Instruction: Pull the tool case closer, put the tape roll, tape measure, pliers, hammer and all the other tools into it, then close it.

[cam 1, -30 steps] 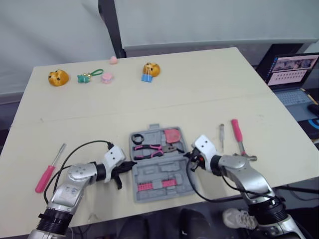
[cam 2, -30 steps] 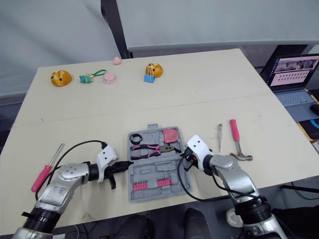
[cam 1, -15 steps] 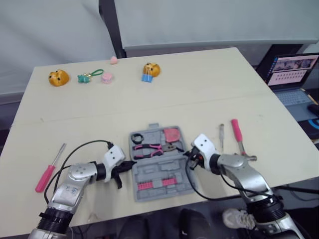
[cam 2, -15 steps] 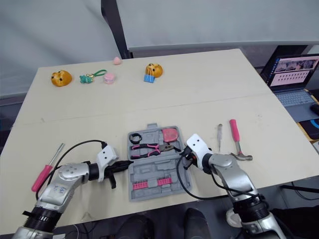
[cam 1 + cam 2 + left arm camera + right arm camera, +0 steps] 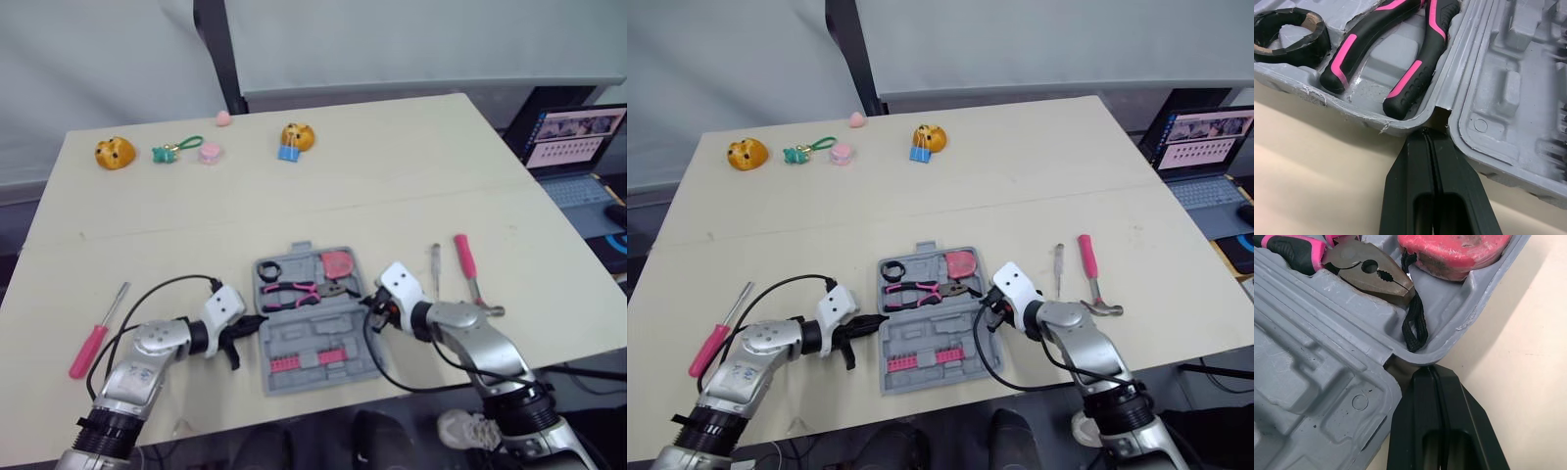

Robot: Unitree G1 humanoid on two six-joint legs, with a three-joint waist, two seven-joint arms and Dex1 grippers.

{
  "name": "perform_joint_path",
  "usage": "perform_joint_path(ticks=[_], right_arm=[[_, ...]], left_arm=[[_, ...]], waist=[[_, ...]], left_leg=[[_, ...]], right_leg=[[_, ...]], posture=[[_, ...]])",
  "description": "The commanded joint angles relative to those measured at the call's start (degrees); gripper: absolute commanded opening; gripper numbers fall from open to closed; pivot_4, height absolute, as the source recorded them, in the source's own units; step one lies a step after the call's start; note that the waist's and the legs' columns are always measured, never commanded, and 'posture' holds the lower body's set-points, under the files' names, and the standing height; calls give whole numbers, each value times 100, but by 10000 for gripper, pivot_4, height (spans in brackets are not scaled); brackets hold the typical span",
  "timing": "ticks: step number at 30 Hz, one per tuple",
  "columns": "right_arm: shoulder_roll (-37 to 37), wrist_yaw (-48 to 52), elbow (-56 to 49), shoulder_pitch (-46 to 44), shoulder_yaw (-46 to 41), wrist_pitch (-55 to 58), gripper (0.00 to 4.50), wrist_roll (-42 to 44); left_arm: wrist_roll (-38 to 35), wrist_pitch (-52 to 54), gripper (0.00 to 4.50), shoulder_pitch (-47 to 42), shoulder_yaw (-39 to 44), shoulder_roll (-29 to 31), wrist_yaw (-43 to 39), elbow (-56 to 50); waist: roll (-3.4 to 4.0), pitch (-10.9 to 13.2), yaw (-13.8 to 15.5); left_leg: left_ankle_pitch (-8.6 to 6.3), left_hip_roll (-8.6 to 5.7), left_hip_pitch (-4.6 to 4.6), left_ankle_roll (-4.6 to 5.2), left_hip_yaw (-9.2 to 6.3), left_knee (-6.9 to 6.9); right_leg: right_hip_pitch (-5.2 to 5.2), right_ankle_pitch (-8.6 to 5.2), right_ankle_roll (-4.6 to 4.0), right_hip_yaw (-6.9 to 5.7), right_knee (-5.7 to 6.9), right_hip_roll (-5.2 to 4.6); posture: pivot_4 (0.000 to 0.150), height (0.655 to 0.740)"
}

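The left tool [image 5: 1426,133] has its two black fingers pressed flat together with nothing between them, and its tip sits in the notch at the hinge on its side of the tool case [image 5: 338,328]. The right tool [image 5: 1431,369] is in the same state, fingers together and empty, with its tip at the matching hinge notch on the opposite side, so the open case lies between the two tools. Just past the left tool's tip, in the half of the case farther from the robot, lie the tape roll [image 5: 1290,34] and the pliers [image 5: 1400,49]. Just past the right tool's tip are the pliers' jaws and the pink tape measure [image 5: 1454,249], whose black loop hangs toward the case wall. The nearer half, beside both tips, holds a row of small pink bits in moulded recesses. The case looks pulled in close already, and three of the named tools are stowed. The rest is not yet done: the hammer [image 5: 472,279] and a small screwdriver [image 5: 437,262] lie on the tabletop [image 5: 392,186] out beyond the right tool, and a pink-handled screwdriver [image 5: 93,343] lies well out beyond the left tool. The lid is open, so the closing step is also to come.
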Motion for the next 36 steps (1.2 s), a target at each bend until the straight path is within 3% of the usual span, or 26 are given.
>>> perform_joint_path(ticks=[1,17,23,30,36], right_arm=[[54,27,-156,-3,31,-118,0,54],[-412,46,-461,387,-264,-66,0,170],[-1054,258,-1202,917,-779,149,0,471],[-1762,970,-2692,2043,-2080,867,0,1782],[-2104,1500,-3173,3162,-2903,1042,0,2596]], left_arm=[[-2,-12,123,-84,60,-25,74,-25],[-493,631,123,323,661,484,-125,-452],[-1304,1033,123,853,1454,723,-459,-1145],[-2293,1154,123,2021,2670,1179,-1204,-2106],[-2574,912,123,3293,3290,923,-1373,-2699]], waist=[[0,0,0],[4,3,15],[5,24,14],[12,57,16],[10,60,36]], left_leg=[[0,0,0,0,0,0],[0,-1,-9,0,-4,-17],[-2,0,-20,1,-11,-19],[-4,7,-21,-2,-16,-25],[-14,5,-18,9,-15,-26]], right_leg=[[0,0,0,0,0,0],[-4,0,0,-8,-21,0],[-6,0,0,-14,-33,-1],[-4,0,0,-18,-45,2],[7,1,3,-17,-72,1]], posture=[[1500,7155],[1500,7155],[1500,7155],[1500,7155],[1500,7155]])
